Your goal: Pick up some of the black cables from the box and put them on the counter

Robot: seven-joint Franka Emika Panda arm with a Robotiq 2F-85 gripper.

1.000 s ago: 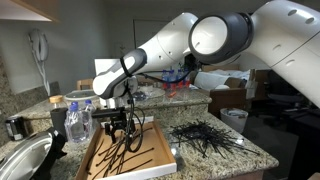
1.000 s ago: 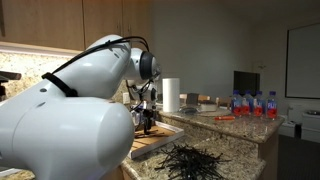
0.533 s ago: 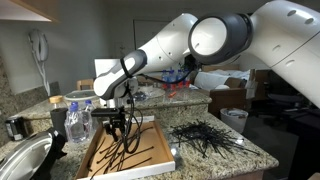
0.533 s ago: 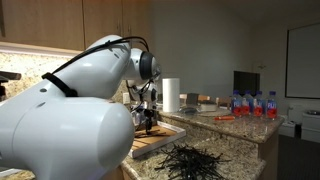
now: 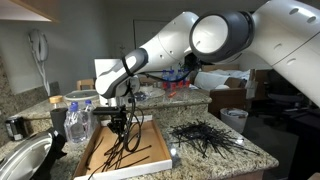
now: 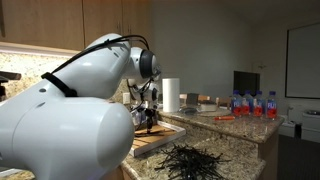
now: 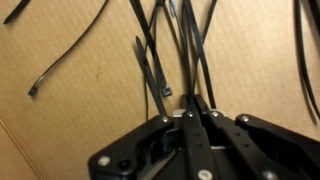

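1. The jaws are clenched, and we see a small bunch of black zip ties [image 7: 187, 55] nipped between their tips. The gripper [image 7: 190, 104] points down into the box [image 5: 150, 146].
2. Just ahead of the jaws, the held strands fan out over the brown floor of the box. A few loose ones lie off to either side, apart from the bunch.
3. We judge these zip ties to be light, thin and springy, with smooth skins that could slide out of a narrow pinch. A hold near the middle, where several cross, should carry more. Any strand caught only by its end may droop or drop.
4. Farther from the jaws, past the box rim, a heap of zip ties [image 5: 205, 136] lies on the counter [image 5: 248, 150].
5. The arm [image 5: 220, 35] arches high over the counter and bends down at the wrist, so the gripper hangs roughly upright over the box.
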